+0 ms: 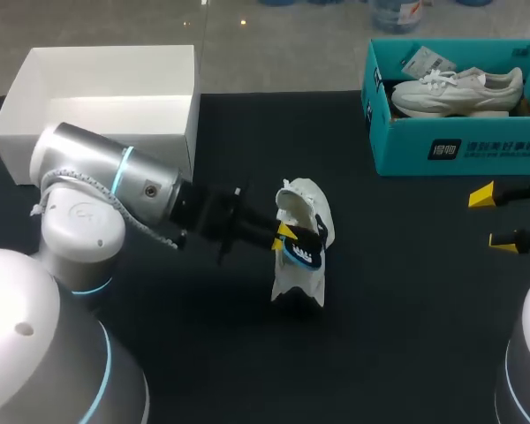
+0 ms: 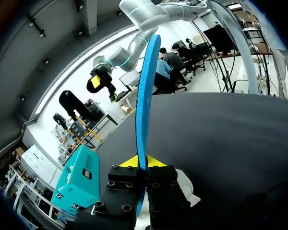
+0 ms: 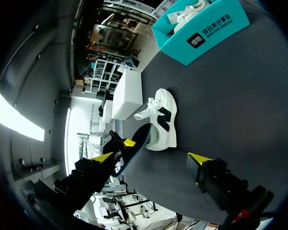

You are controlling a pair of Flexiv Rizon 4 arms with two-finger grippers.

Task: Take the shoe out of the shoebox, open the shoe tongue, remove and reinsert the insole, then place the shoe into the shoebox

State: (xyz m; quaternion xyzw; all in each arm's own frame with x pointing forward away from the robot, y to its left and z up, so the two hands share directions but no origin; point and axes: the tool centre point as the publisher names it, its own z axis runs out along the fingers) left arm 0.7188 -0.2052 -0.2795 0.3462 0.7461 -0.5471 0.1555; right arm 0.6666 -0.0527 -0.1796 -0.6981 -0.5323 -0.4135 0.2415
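Note:
A white shoe (image 1: 306,205) with a black side mark sits on the dark table (image 1: 397,336) near the middle. My left gripper (image 1: 285,237) is shut on a black insole with a blue underside (image 1: 303,254), held right over the shoe. In the left wrist view the insole (image 2: 147,91) stands edge-on, rising from between the yellow tips (image 2: 143,161), and the shoe (image 2: 188,188) shows just beneath. My right gripper (image 1: 495,218) hangs wide open at the right edge, holding nothing. From the right wrist the shoe (image 3: 162,120) lies ahead of the open gripper (image 3: 150,159), with the insole (image 3: 133,149) close by.
A teal shoebox (image 1: 442,150) holding a second pale shoe (image 1: 455,88) stands at the back right. A white open box (image 1: 106,115) sits at the back left. The teal shoebox (image 2: 79,179) also appears beside my left gripper.

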